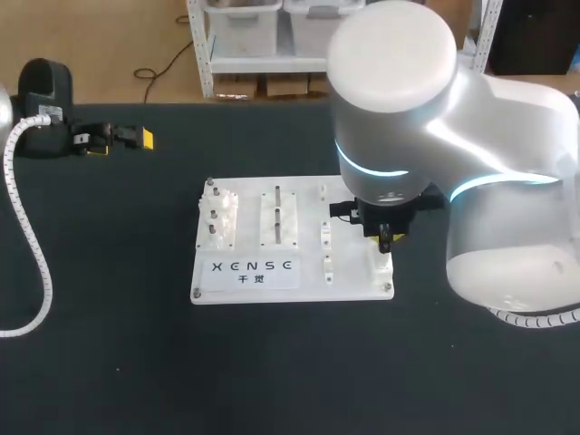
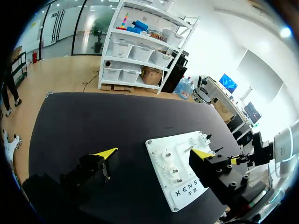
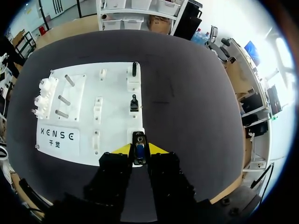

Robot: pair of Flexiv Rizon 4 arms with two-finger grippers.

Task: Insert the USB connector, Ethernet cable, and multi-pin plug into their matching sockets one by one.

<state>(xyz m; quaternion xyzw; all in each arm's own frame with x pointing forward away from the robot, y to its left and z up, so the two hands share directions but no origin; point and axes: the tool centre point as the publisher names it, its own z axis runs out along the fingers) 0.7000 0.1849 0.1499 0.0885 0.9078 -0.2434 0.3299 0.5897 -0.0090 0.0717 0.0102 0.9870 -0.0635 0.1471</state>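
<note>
Currently: right gripper (image 3: 139, 150) clamped on black connector (image 3: 138, 141) over white board (image 3: 117, 86); left gripper (image 2: 154, 153) spread wide, holding nothing.

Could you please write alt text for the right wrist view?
The right end effector is shut on a dark plug over the near edge of the white board. Ahead on the board stand two more dark parts.

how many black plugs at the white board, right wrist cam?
3, in one row along the white board: near plug gripped in the right tool, middle plug ahead of it, far plug at the board's far end. Anything under the tool body would be hidden.
</note>
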